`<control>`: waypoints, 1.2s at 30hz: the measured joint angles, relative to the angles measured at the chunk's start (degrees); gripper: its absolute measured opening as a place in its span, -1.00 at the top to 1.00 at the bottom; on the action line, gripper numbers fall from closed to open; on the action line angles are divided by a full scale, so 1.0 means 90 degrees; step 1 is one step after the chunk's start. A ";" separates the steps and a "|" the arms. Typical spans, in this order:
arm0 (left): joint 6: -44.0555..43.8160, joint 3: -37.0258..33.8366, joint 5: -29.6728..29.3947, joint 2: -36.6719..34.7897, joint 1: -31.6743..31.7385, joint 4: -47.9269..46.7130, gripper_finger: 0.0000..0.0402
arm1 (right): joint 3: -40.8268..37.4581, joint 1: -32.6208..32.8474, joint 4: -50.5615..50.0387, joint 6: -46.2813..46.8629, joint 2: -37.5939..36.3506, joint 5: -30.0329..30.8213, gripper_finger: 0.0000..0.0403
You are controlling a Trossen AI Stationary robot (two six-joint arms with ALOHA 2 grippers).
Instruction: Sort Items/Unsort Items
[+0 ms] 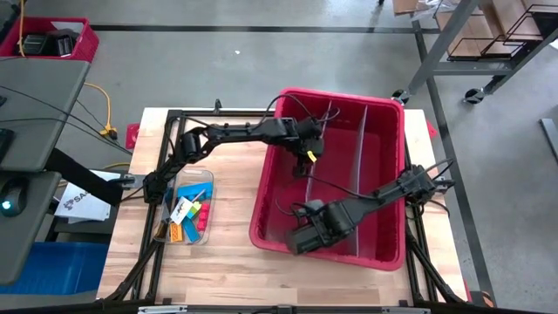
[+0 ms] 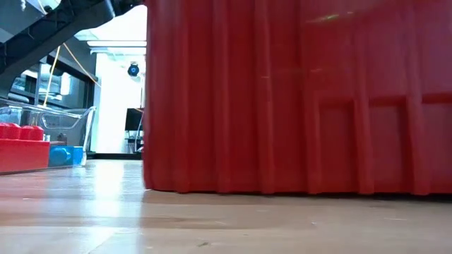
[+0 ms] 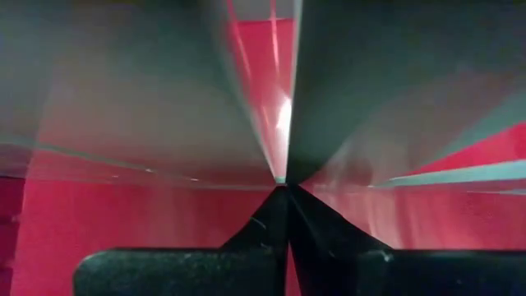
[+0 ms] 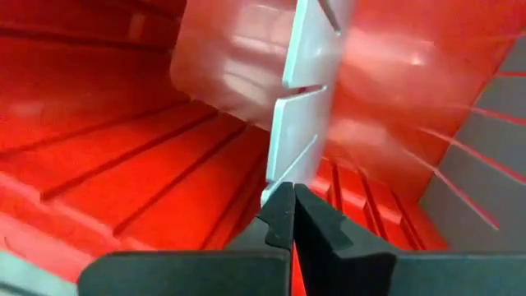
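Items (image 1: 185,215) sit in a small clear tray (image 1: 207,228) at lower left of the high view, on the wooden table (image 1: 235,275), just beside the left wall of the red bin (image 1: 261,228): orange, blue, yellow, green bits plus something white, all piled together. Low view shows a red block (image 2: 21,147) and a blue piece (image 2: 62,155) at far left, with the clear tray wall behind them.

Neither gripper is near them. Left gripper (image 1: 310,148) is inside the bin, upper middle of the high view, fingers pressed together, nothing clearly between them (a small yellow spot shows right by the tip, can't say what it is). Its wrist view shows the fingertips closed right up against a grey divider (image 3: 283,99). Right gripper (image 1: 303,240) is low in the bin's lower-left compartment, fingers also closed tight and empty; its wrist view has a white slotted divider (image 4: 300,90) directly ahead of the tips.

Risks, as I judge them: both grippers sit close to thin dividers, so any sideways move could knock or unseat one. Both arms share one bin, so crossing paths could clash. Closed fingers can't take an item; reaching the tray that way would only shove pieces. The tray looks light, so a nudge likely slides it.
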 joint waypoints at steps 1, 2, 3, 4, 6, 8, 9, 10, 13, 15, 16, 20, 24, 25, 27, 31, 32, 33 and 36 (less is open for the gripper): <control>0.0000 0.0000 -0.0005 0.0000 -0.0006 0.0017 1.00 | 0.0000 0.0010 0.0051 0.0006 0.0002 -0.0012 1.00; 0.0002 -0.0004 -0.0008 0.0003 -0.0016 0.0055 1.00 | 0.0000 0.0017 0.0082 0.0038 0.0002 -0.0051 1.00; 0.0001 -0.0005 -0.0004 0.0007 -0.0023 0.0094 1.00 | 0.0000 0.0024 0.0121 0.0121 0.0002 -0.0065 1.00; 0.0004 -0.0006 0.0003 0.0011 -0.0035 0.0141 1.00 | 0.0000 0.0033 0.0165 0.0153 0.0002 -0.0060 1.00; -0.0033 -0.0012 -0.0033 0.0020 -0.0051 0.0310 1.00 | 0.0000 0.0040 0.0252 0.0275 0.0002 -0.0008 1.00; -0.0180 -0.0019 -0.0067 0.0031 -0.0055 0.0486 1.00 | -0.0001 0.0039 0.0356 0.0412 0.0008 0.0167 1.00; -0.0278 -0.0021 -0.0078 0.0036 -0.0056 0.0579 1.00 | -0.0001 0.0039 0.0419 0.0456 0.0009 0.0261 1.00; -0.0386 -0.0022 -0.0102 0.0039 -0.0054 0.0656 1.00 | -0.0002 0.0038 0.0491 0.0481 0.0009 0.0310 1.00; -0.0553 -0.0022 -0.0165 0.0066 -0.0031 0.0858 1.00 | 0.0000 0.0005 0.0720 0.0377 0.0025 0.0307 1.00; -0.0706 -0.0022 -0.0165 0.0070 -0.0022 0.0896 1.00 | 0.0002 -0.0020 0.0789 0.0286 0.0093 0.0279 1.00; -0.0773 -0.0022 -0.0170 0.0070 -0.0017 0.0920 1.00 | 0.0004 -0.0034 0.0835 0.0247 0.0144 0.0280 1.00; -0.0888 -0.0017 -0.0160 0.0070 -0.0048 0.0965 1.00 | 0.0012 -0.0094 0.1157 0.0218 0.0311 0.0293 1.00; -0.1286 -0.0015 -0.0148 0.0070 -0.0068 0.1013 1.00 | 0.0000 -0.0170 0.1389 0.0103 0.0378 0.0431 1.00; -0.1328 -0.0012 -0.0141 0.0070 -0.0068 0.1013 1.00 | 0.0000 -0.0183 0.1399 0.0053 0.0376 0.0416 1.00; -0.1376 -0.0010 -0.0185 0.0070 -0.0076 0.1003 1.00 | 0.0000 -0.0201 0.1406 0.0005 0.0366 0.0453 1.00; -0.1481 -0.0009 -0.0571 0.0066 -0.0085 0.1057 1.00 | 0.0000 -0.0219 0.1464 -0.0006 0.0362 0.0689 1.00; -0.1481 -0.0005 -0.0588 0.0066 -0.0085 0.1059 1.00 | 0.0000 -0.0223 0.1468 -0.0021 0.0356 0.0706 1.00; -0.1481 -0.0005 -0.0597 0.0042 -0.0085 0.1030 1.00 | 0.0000 -0.0224 0.1465 -0.0022 0.0354 0.0718 1.00; -0.1461 -0.0005 -0.0597 -0.0076 -0.0048 0.1008 1.00 | 0.0000 -0.0226 0.1467 -0.0037 0.0352 0.0797 1.00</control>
